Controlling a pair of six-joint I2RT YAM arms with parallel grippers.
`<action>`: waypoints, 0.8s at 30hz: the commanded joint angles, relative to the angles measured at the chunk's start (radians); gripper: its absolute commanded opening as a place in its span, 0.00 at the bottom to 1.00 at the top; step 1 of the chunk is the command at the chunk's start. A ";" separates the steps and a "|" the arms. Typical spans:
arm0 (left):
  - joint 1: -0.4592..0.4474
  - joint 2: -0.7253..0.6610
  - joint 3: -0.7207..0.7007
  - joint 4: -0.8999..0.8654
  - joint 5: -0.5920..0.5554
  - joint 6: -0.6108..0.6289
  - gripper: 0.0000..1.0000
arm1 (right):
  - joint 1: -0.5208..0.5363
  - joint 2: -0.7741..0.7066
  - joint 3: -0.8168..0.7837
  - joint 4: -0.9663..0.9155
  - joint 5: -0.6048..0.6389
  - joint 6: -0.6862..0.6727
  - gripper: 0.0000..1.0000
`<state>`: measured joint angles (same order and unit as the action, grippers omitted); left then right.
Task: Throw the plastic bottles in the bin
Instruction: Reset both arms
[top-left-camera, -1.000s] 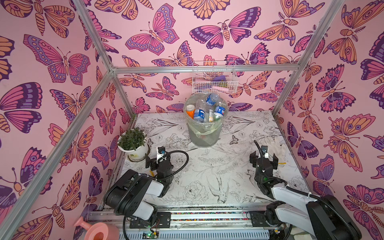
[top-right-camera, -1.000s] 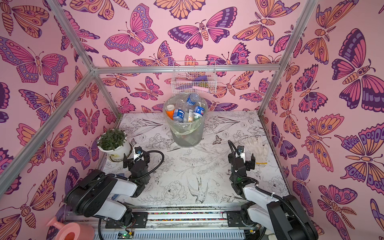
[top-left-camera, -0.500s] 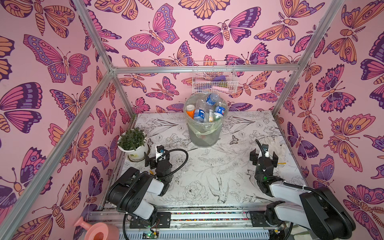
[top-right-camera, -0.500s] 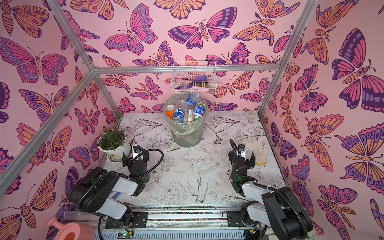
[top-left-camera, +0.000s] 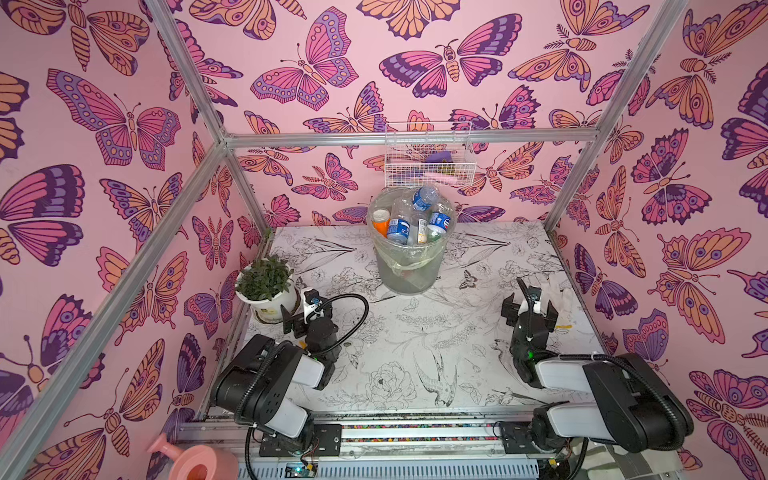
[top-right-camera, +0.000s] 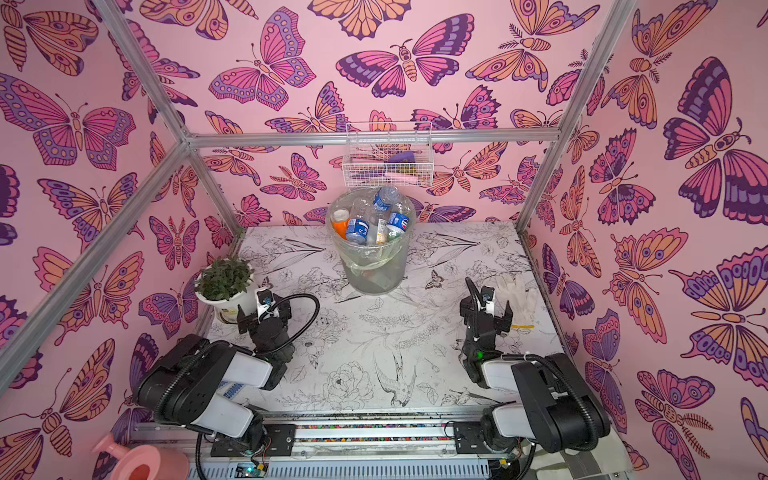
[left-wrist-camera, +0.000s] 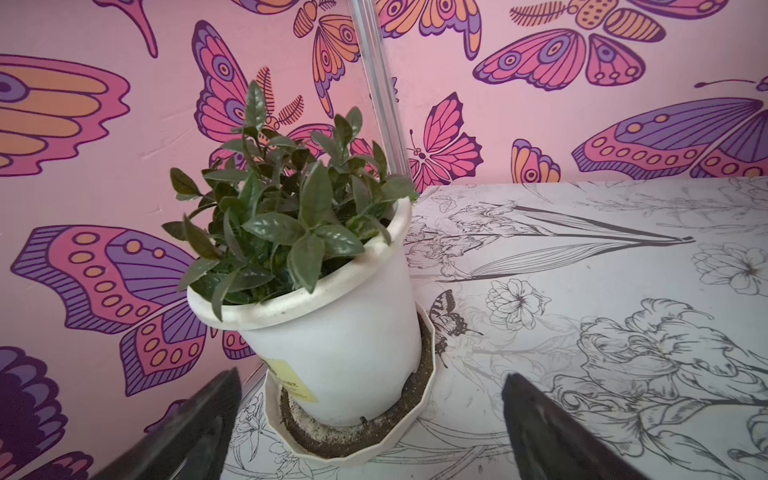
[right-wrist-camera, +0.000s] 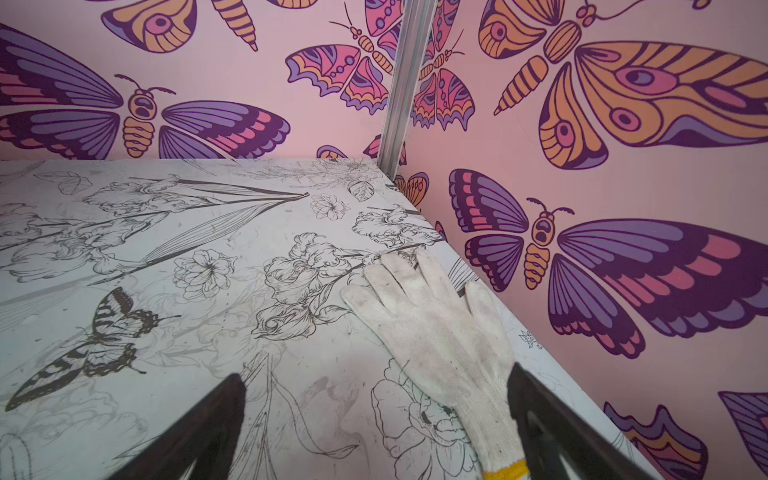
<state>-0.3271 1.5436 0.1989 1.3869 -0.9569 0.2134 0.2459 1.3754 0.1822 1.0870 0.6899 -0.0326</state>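
Note:
The bin (top-left-camera: 409, 266) (top-right-camera: 372, 266), a translucent bucket with a bag liner, stands at the back middle of the table. Several plastic bottles (top-left-camera: 399, 227) (top-right-camera: 358, 229) fill it up to the rim, one sticking above the rest. Part of a bottle shows on the table beneath my left arm. My left gripper (top-left-camera: 305, 315) (top-right-camera: 264, 313) (left-wrist-camera: 372, 378) is open and empty, low at the near left, facing the flowerpot. My right gripper (top-left-camera: 528, 309) (top-right-camera: 487, 311) (right-wrist-camera: 376, 380) is open and empty at the near right, over a glove's cuff.
A white flowerpot (top-left-camera: 270, 305) (left-wrist-camera: 345, 345) with a green plant sits on a saucer by the left wall. A white work glove (right-wrist-camera: 432, 328) (top-right-camera: 519, 293) lies along the right wall. A white wire basket (top-left-camera: 428, 160) hangs on the back wall above the bin. A pink watering can (top-left-camera: 195, 463) sits below the front rail.
Both arms have shifted a little at the near edge. The left gripper has edged toward the flowerpot. Both grippers stay open and empty.

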 joint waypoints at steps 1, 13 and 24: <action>0.021 0.021 -0.003 0.035 0.023 -0.054 0.99 | -0.009 0.031 0.014 0.073 -0.006 0.026 0.99; 0.028 0.045 -0.005 0.037 0.033 -0.081 1.00 | -0.008 0.089 -0.002 0.152 -0.105 -0.007 0.99; 0.023 0.056 -0.004 0.038 0.147 -0.030 1.00 | -0.024 0.138 -0.033 0.237 -0.314 -0.068 0.99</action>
<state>-0.3061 1.5864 0.1986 1.3911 -0.8711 0.1677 0.2394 1.5032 0.1558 1.2602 0.4644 -0.0776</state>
